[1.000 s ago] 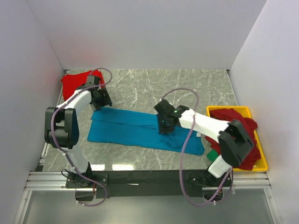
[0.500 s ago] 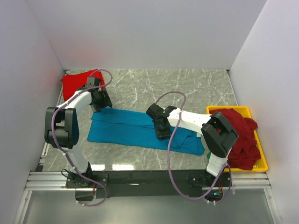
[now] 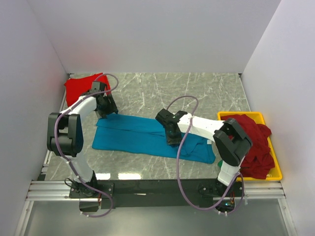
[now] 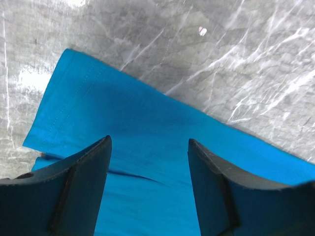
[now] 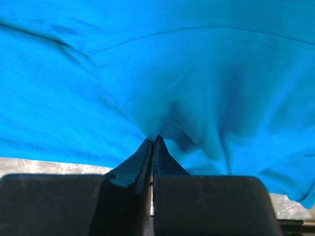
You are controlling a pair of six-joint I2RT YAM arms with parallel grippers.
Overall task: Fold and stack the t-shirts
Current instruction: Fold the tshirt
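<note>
- Lying flat across the desk (image 3: 197, 93), the teal tee (image 3: 133, 137) stretches from left to right.
- Right hand (image 5: 153, 142) is closed, apparently pinching a fold at its middle.
- Left hand (image 4: 147, 147) gapes wide above its far-left corner, holding nothing.
- Red tee (image 3: 78, 87) sits far left.

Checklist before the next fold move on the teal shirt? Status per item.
1. Right end effector shut on teal t-shirt, fabric puckered at the tips: ok.
2. Left end effector gripping the shirt's far-left corner: not ok, open over it.
3. How many layers the right pinch holds: cannot tell.
4. Shirt flat: not ok, creased near the right end.
5. Red t-shirt off the teal one: ok, lies apart, farther back.
</note>
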